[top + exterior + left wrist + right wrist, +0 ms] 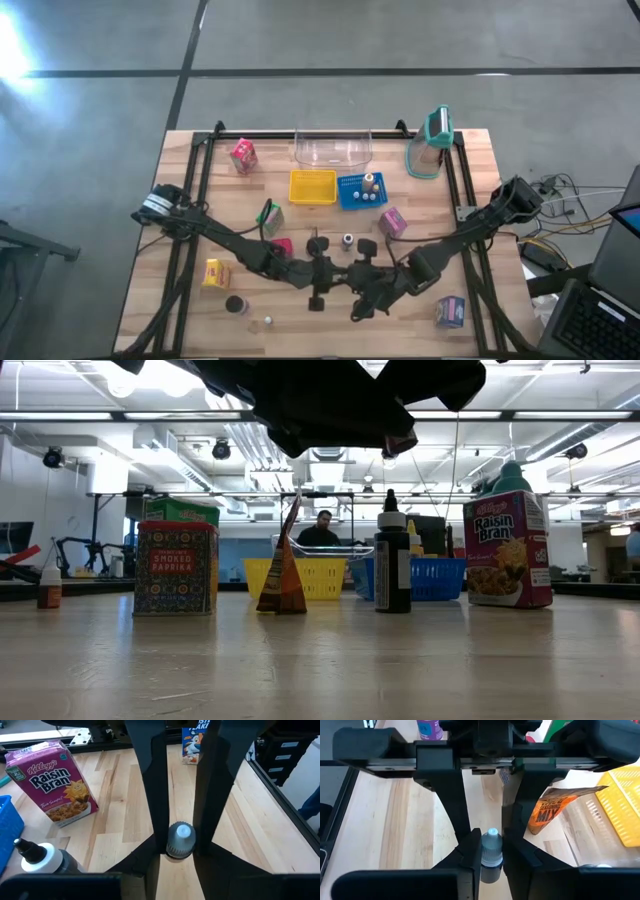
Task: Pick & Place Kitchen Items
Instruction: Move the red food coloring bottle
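A small dark bottle [491, 862] with a grey cap [180, 837] hangs above the middle of the table. My left gripper [328, 273] and my right gripper [355, 275] meet there nose to nose, only the right one shut on the bottle. In the low view both show as one dark mass [330, 405] high above the tabletop. Loose kitchen items stand on the table around them. These include a purple Raisin Bran carton [392, 221], a red paprika carton [177, 565], a seasoning packet [560, 807] and a dark white-topped bottle [348, 240]. My left gripper [179, 854] is opening around the bottle's grey cap end [180, 836]. The cap points back toward its wrist, so the bottle lies along the fingers, clear of the table. My right gripper [491, 857] pinches the bottle just below the cap [491, 866] between its two fingers. It comes from the opposite side, and the cap points away from its wrist. The bottle is lifted clear.
A yellow basket [312, 186] and a blue basket [352, 196] lie behind the grippers. Farther back are a clear bin [333, 148] and a teal-lidded jug [430, 140]. A pink carton [243, 155], yellow carton [215, 272], dark disc [236, 304] and blue carton [450, 312] stand apart.
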### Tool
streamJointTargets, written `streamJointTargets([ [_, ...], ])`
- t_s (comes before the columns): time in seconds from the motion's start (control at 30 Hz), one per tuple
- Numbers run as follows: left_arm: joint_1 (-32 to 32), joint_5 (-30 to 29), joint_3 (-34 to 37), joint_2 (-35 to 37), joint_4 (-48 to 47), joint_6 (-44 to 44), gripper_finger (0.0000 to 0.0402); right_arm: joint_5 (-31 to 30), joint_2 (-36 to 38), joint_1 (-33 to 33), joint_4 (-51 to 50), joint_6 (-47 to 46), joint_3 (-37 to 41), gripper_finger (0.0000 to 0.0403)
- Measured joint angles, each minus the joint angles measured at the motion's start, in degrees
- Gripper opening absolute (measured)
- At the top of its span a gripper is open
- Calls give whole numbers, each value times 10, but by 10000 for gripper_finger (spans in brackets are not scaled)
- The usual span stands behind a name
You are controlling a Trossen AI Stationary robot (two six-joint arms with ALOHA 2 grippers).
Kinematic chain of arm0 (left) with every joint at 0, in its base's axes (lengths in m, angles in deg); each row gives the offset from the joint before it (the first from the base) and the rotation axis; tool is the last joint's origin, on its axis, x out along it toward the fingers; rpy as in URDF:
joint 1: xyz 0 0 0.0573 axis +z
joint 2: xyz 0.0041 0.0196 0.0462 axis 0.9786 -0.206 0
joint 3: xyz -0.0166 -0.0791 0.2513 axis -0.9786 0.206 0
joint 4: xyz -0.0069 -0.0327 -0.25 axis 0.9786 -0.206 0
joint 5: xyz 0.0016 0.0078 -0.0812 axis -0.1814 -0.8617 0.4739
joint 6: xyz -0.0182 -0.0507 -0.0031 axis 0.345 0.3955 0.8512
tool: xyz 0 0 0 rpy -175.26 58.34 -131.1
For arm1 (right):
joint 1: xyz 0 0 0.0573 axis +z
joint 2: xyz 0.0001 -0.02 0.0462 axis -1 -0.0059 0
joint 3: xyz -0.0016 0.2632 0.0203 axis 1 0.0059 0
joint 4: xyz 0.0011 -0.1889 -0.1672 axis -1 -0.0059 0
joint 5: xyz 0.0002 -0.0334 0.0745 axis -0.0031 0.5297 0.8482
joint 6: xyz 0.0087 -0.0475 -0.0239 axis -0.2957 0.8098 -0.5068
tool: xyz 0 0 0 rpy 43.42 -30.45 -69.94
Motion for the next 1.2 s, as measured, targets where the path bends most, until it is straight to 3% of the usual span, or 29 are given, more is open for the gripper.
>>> streamJointTargets([
  [0.2,0,7,-1,0,-27,0,188,0,0,0,0,0,0,52],
  [0.37,0,9,-5,21,-111,12,224,-2,4,2,-16,-3,0,57],
  [0.57,-7,-46,43,72,-138,56,223,-49,42,6,-87,-27,0,57],
  [0.87,-13,-81,124,139,-42,63,219,-68,138,-63,-101,-1,41,58],
  [1.03,-14,-81,150,166,-20,60,218,-58,197,-141,-2,56,106,56],
  [1.2,-19,-114,167,196,-16,53,218,-35,243,-213,190,121,208,55],
])
